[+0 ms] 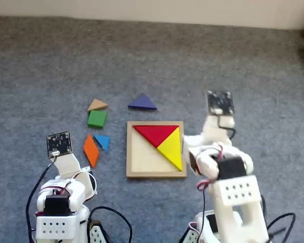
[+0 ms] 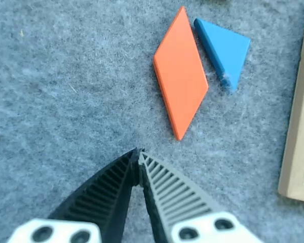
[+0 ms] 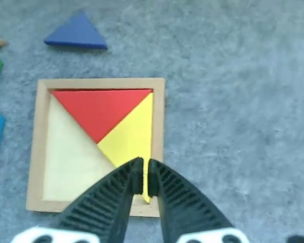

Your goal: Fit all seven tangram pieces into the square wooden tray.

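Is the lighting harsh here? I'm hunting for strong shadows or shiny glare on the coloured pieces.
High view: soft, even light; no hard shadow around the wooden tray, no glare on the red triangle or yellow triangle. Left wrist view: orange parallelogram and blue triangle evenly lit, matte. Right wrist view: tray floor pale, no hotspot.

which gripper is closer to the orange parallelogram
Left. The left gripper is close beside the orange parallelogram; the right gripper hangs over the yellow triangle in the wooden tray, farther off.
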Robot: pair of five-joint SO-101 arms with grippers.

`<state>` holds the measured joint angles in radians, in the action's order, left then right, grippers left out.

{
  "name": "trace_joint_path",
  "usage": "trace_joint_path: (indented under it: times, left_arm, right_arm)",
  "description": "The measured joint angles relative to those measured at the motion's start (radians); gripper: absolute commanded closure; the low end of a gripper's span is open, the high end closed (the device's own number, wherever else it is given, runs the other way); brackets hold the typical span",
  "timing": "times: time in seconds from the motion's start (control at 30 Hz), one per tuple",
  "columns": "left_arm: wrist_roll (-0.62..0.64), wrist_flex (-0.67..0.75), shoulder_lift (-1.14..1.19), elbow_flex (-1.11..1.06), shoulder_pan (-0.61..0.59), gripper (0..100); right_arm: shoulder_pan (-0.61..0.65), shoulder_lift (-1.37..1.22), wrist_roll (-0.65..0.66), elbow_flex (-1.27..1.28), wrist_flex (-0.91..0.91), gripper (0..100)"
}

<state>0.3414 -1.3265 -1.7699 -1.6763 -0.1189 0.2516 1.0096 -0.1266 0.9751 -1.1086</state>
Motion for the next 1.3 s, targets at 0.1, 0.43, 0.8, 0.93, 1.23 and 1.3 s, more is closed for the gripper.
trace_joint_path:
  times: [0.1,0.43,0.8,0.93,1.23,1.3]
  left_arm:
    - [0.0,0.0,0.0,0.0,0.0,99]
    - [0.0,0.0,0.0,0.0,0.0,99]
    - [0.0,0.0,0.0,0.0,0.0,99]
    - [0.0,0.0,0.0,0.0,0.0,99]
    - [0.0,0.0,0.0,0.0,0.0,99]
    - [0.0,0.0,0.0,0.0,0.0,99]
  right_arm:
    - [-0.049,0.114,0.0,0.084,0.0,96.5]
    - [-0.129,0.476,0.0,0.351,0.0,96.5]
    - [-0.129,0.81,0.0,0.657,0.0,96.5]
    - [-0.129,0.81,0.0,0.69,0.0,96.5]
    - [-0.129,0.81,0.0,0.697,-0.003,96.5]
    - [-0.144,0.81,0.0,0.697,-0.017,96.5]
